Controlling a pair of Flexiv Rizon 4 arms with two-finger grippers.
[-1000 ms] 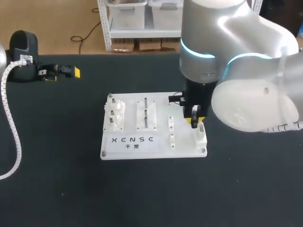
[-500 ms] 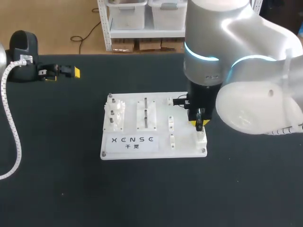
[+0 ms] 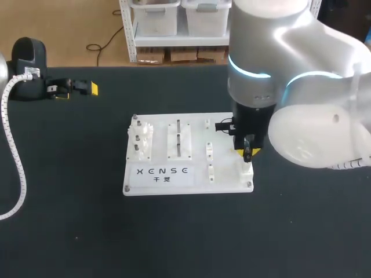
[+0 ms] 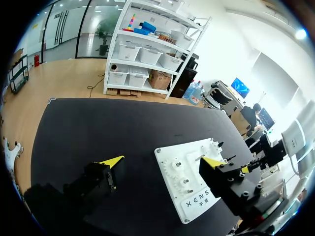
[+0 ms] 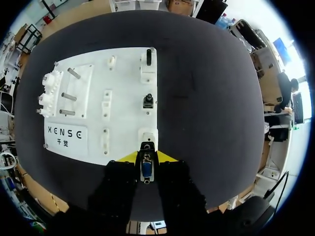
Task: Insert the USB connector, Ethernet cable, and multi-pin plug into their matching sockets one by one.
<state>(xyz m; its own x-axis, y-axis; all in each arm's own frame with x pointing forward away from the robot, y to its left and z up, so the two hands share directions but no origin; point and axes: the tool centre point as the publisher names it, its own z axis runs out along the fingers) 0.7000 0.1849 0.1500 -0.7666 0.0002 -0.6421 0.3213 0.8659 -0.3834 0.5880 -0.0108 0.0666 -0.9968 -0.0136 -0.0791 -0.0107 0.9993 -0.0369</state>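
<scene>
Status: right gripper (image 5: 146,160) is clamped on the multi-pin plug (image 5: 146,169), jaws closed on it from both sides, blue face visible between the yellow tips. It hangs over the 4 o'clock corner of the white board (image 3: 197,132), lined up with the white socket block (image 5: 146,136) just ahead of the fingers. Can't tell if the plug nose is touching the block or just short of it; I judge it not seated yet. Further along the same column, toward the board's 1 o'clock corner, there's a middle dark insert (image 5: 147,101) and a far dark insert (image 5: 148,56) sitting in their fixtures. They look like the USB and Ethernet ends already in, but too small to say which is which or whether fully home. If so, two of three are done and this is the last insertion. Left gripper (image 3: 91,88) sits at the table's 10 o'clock, well apart from the board, jaws spread wide and empty.
</scene>
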